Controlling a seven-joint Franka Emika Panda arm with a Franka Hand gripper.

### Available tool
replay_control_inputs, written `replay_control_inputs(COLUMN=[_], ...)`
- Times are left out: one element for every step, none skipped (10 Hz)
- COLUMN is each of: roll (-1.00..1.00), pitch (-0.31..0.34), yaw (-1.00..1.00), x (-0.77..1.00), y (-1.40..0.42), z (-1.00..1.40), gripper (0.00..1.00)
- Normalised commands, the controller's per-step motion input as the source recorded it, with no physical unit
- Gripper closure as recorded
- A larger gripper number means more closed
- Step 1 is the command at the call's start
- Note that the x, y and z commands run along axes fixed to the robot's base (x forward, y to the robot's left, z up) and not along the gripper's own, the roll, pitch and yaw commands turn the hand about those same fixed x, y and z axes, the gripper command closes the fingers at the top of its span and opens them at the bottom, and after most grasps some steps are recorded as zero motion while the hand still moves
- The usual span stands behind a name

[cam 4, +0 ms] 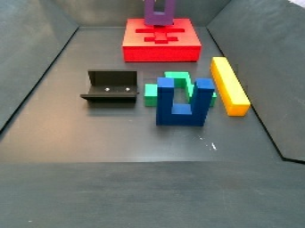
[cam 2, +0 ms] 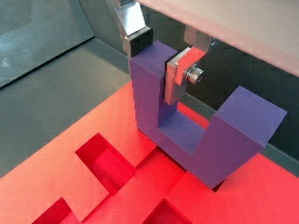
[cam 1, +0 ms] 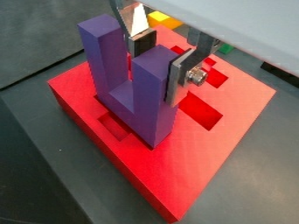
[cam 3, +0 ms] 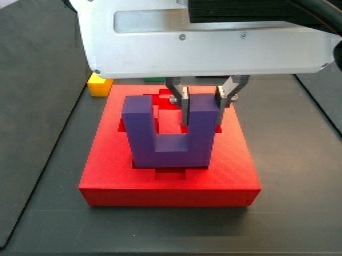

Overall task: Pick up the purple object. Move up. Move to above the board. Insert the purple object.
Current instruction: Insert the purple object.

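The purple object (cam 1: 140,96) is a U-shaped block standing upright with its arms up. My gripper (cam 1: 163,61) is shut on one of its arms, a silver finger on each side; this shows in both wrist views (cam 2: 160,59). The block stands over the red board (cam 1: 187,175), its base down at the board's top among the recesses (cam 2: 111,166). I cannot tell whether the base sits in a recess. In a side view the block (cam 3: 167,135) stands mid-board (cam 3: 167,185) under the gripper (cam 3: 201,102). In the far side view the block (cam 4: 159,11) tops the board (cam 4: 161,49).
On the floor nearer the camera are the dark fixture (cam 4: 110,87), a green block (cam 4: 167,85), a dark blue U-shaped block (cam 4: 185,105) and a long yellow bar (cam 4: 229,85). The yellow bar's end (cam 3: 98,84) lies just beyond the board. Grey walls surround the floor.
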Motion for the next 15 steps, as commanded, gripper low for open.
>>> replay_control_inputs(roll=[-0.04,-0.02,0.0,0.0,0.01,0.0,0.0,0.01,0.0,-0.02,-0.01,0.0,0.0,0.06,0.0], pitch=[-0.037,-0.043,-0.029,-0.021,-0.013,-0.026,-0.04,-0.059,-0.094,-0.111,-0.113,-0.13,-0.144,0.0,0.0], yaw=[0.0,0.03,0.0,0.0,0.0,0.0,0.02,0.07,0.12,0.12,0.13,0.13,0.11,0.0,0.0], x=[0.0,0.0,0.0,0.0,0.0,0.0,0.0,0.19,0.28,0.27,0.27,0.27,0.25,0.0,0.0], y=[0.0,-0.04,-0.14,-0.16,-0.17,-0.01,0.0,0.0,0.0,0.0,0.0,0.0,-0.06,-0.06,0.0], z=[-0.01,-0.14,-0.17,-0.17,-0.18,-0.23,-0.28,-0.39,-0.5,-0.53,-0.56,-0.58,-0.62,-0.03,0.0], gripper=[1.0,1.0,1.0,1.0,1.0,1.0,1.0,1.0,1.0,1.0,1.0,1.0,1.0,1.0,1.0])
